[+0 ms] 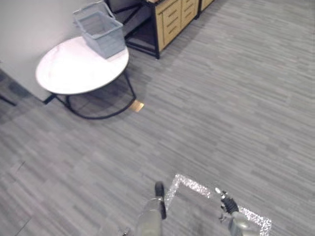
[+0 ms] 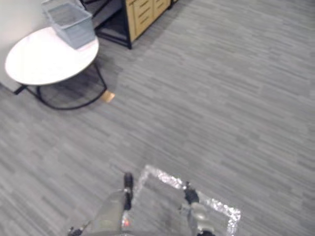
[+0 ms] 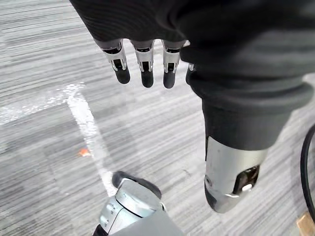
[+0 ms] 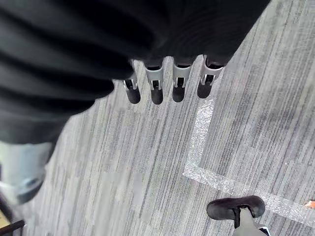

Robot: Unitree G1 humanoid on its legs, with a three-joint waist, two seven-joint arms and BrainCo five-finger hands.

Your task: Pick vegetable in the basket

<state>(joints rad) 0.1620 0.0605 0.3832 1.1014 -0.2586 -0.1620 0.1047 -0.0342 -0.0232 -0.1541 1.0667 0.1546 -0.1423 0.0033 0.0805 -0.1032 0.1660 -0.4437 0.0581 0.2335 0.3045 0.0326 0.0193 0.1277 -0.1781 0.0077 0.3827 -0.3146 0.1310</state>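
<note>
The left robot hand point(image 3: 144, 61) hangs low over the floor with its fingers straight and relaxed and its thumb apart, and it has hold of nothing. The right robot hand point(image 4: 180, 81) is close beside it, fingers hanging straight in a loose row, and it carries nothing either.

Directly beneath and between the two is the grey plank-patterned floor point(image 1: 236, 108), marked with a corner of glittery silver tape point(image 1: 197, 186) that runs just ahead of the fingertips. Well ahead of the left robot hand and off to its left stands the round white bench on black wire legs point(image 1: 69, 69), with a small tan wooden block point(image 1: 138, 105) on the floor by its near leg. On the far edge of the bench sits the grey-blue plastic basket with slotted walls point(image 1: 101, 32), upright and open at the top. Beyond it, further from both hands, is a light wooden cabinet with drawers in a black frame point(image 1: 174, 17).

Whether a vegetable lies in the basket cannot be told at this range.

By my reading the task has hardly begun: nothing is grasped and the basket is far out of reach. Left to do are the approach to the bench, the grasp of a vegetable and placing it in the basket.
</note>
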